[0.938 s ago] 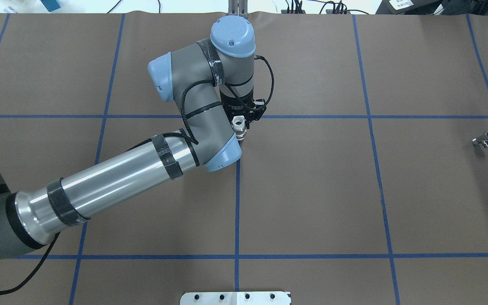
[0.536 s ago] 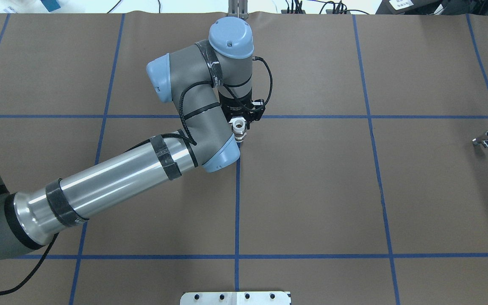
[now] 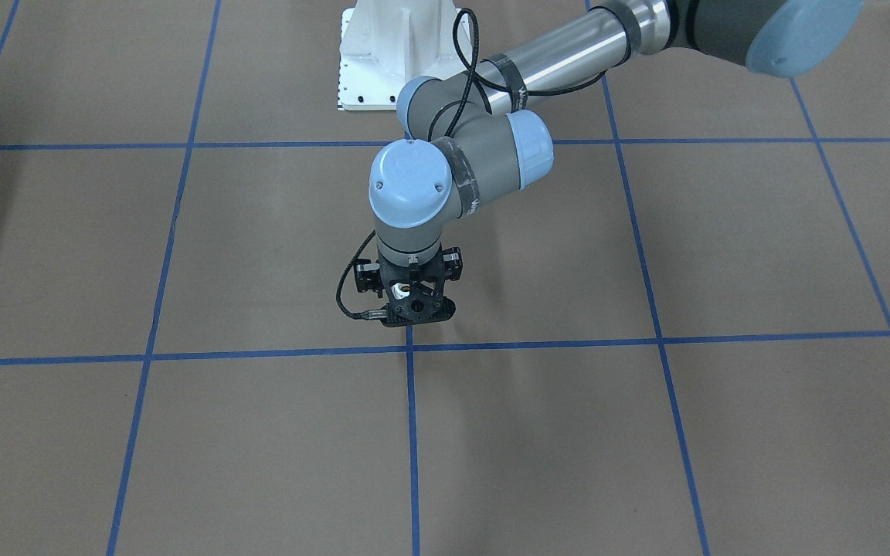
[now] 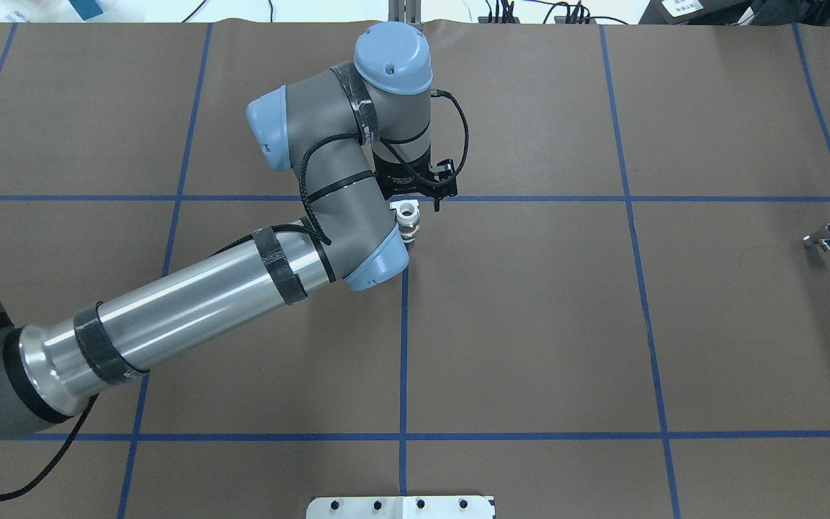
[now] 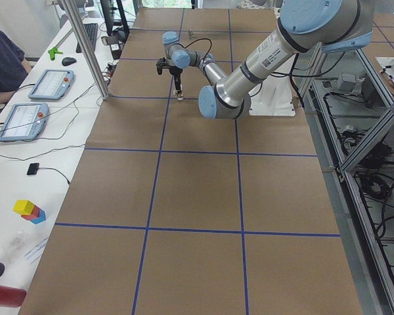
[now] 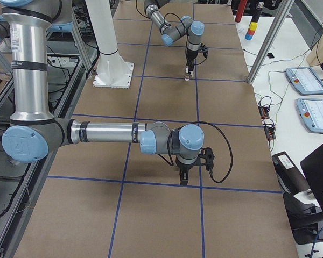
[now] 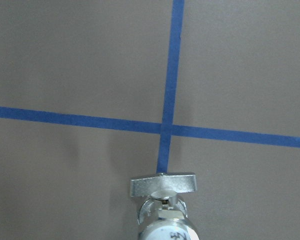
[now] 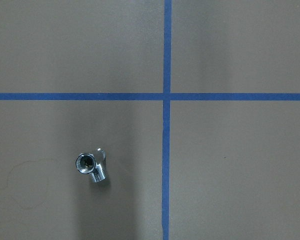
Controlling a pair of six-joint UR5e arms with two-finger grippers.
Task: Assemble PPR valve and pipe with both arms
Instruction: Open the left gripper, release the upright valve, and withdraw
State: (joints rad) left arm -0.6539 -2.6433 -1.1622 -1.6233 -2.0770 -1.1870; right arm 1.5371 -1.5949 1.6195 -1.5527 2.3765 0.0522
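My left gripper (image 4: 411, 205) is open over the PPR valve (image 4: 405, 211), which stands close to a blue tape crossing at the table's middle. The white stub's round open end faces up. In the left wrist view the silvery tab (image 7: 162, 185) sticks out level at the valve's side. The pipe (image 4: 822, 238) lies alone on the brown table at the far right, and in the right wrist view (image 8: 91, 167) its dark opening faces the camera. My right gripper (image 6: 184, 179) shows only in the exterior right view, pointing down over the table. I cannot tell whether it is open or shut.
The white bolted pedestal (image 3: 391, 54) stands at the robot's side of the table (image 4: 530, 324). An operator (image 5: 3, 62) sits beyond the far edge with teach pendants (image 5: 20, 121) and coloured blocks (image 5: 28, 210) on a side bench.
My left gripper has opened and let go of the valve, and the valve stays almost in the same place. The pipe has not moved.
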